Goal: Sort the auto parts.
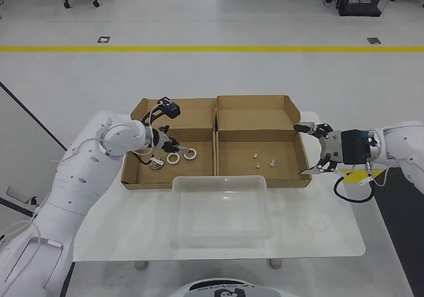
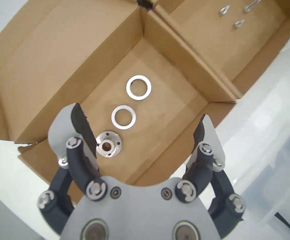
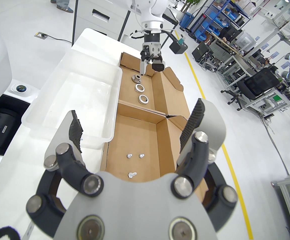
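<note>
Reference thing: left cardboard box (image 1: 168, 172). My left pincer (image 2: 141, 116) hangs over this box's floor, jaws spread and empty, one finger pad (image 2: 83, 126) just beside a flanged hub (image 2: 108, 146). First washer (image 2: 123, 117) and second washer (image 2: 138, 87) lie in this box, in a row with the hub. The right cardboard box (image 1: 260, 148) touches it and holds three small bolts (image 2: 239, 23). My right pincer (image 3: 136, 109), jaws likewise spread and empty, hovers well apart from the left box, at the right box's outer wall. A clear bin (image 1: 217, 211) sits just beside the left box, on my side
</note>
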Action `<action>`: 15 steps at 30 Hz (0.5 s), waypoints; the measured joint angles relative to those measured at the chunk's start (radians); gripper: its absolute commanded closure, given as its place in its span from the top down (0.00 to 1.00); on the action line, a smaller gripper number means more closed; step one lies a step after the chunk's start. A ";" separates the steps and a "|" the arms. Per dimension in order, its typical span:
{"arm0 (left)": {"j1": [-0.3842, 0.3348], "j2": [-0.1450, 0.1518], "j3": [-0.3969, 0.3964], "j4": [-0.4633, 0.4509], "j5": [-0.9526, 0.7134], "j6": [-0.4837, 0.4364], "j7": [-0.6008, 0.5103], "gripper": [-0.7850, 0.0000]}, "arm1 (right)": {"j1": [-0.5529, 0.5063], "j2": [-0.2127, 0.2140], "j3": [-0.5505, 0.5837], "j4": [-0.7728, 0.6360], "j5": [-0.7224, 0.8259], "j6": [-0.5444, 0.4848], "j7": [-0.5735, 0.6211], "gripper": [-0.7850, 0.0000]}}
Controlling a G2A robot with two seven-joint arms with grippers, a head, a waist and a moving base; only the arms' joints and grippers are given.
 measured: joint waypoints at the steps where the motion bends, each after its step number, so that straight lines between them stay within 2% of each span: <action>1: 0.028 0.007 -0.028 -0.051 -0.023 0.000 0.004 1.00 | 0.000 0.000 0.000 0.000 0.000 0.000 0.000 1.00; 6: 0.150 0.036 -0.156 -0.242 -0.177 -0.040 0.039 1.00 | 0.000 0.000 0.000 0.000 0.000 0.000 0.000 1.00; 10: 0.255 0.059 -0.259 -0.368 -0.284 -0.126 0.058 1.00 | 0.000 0.000 0.000 0.000 0.000 0.000 0.000 1.00; 15: 0.368 0.080 -0.361 -0.444 -0.396 -0.259 0.093 1.00 | 0.000 0.000 0.000 0.000 0.000 0.000 0.000 1.00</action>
